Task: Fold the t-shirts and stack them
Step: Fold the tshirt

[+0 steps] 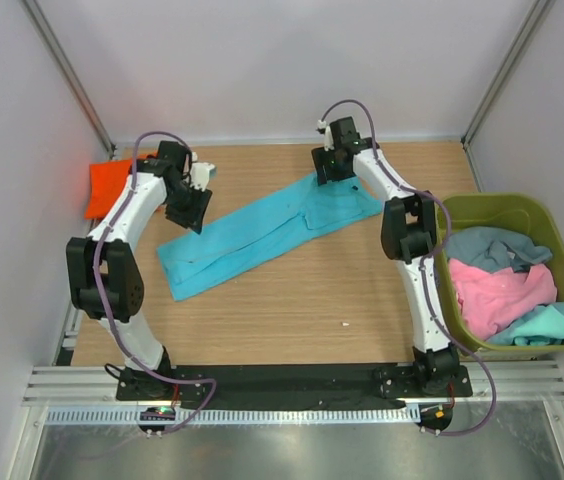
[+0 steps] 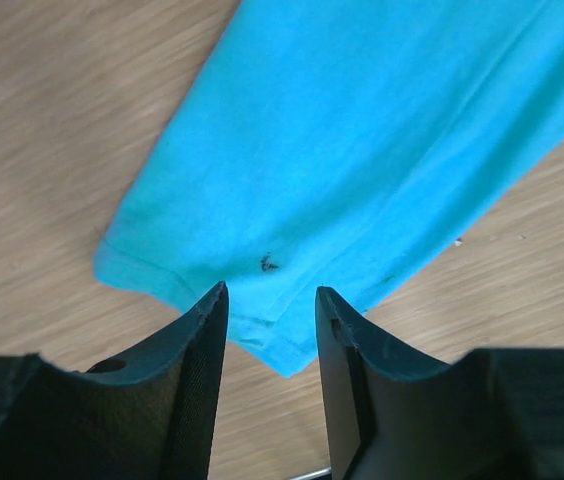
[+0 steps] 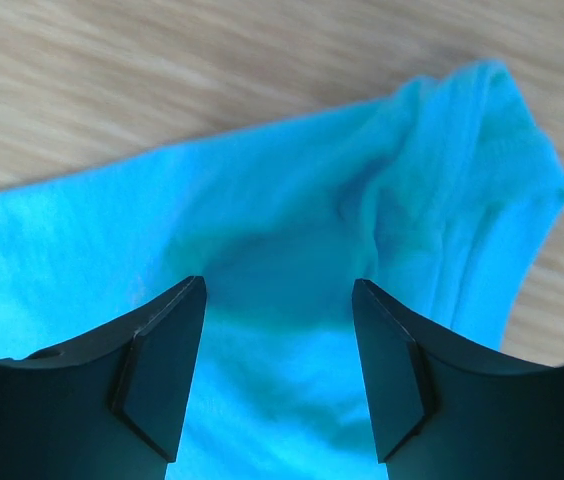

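The turquoise shirt lies flat on the wooden table, folded into a long narrow strip that runs slantwise from the near left to the far right. The left gripper hangs just above the strip's left end. Its two black fingers are parted with nothing between them, and the hemmed corner of the cloth shows through the gap below. A small dark speck sits on the fabric close to that hem. The right gripper is poised over the other end, where the cloth bunches into soft ridges. Its jaws stand wide apart and grip nothing. At the far left edge of the table sits the orange shirt, folded into a compact pile and partly hidden behind the left arm. It lies near the strip but does not touch it. To the right, just beside the right arm, stands an olive-green bin holding a loose heap: a grey-blue shirt at the back, a pink shirt in the middle and a teal shirt at the front. A tiny pale fleck lies on the bare wood nearer the arm bases.
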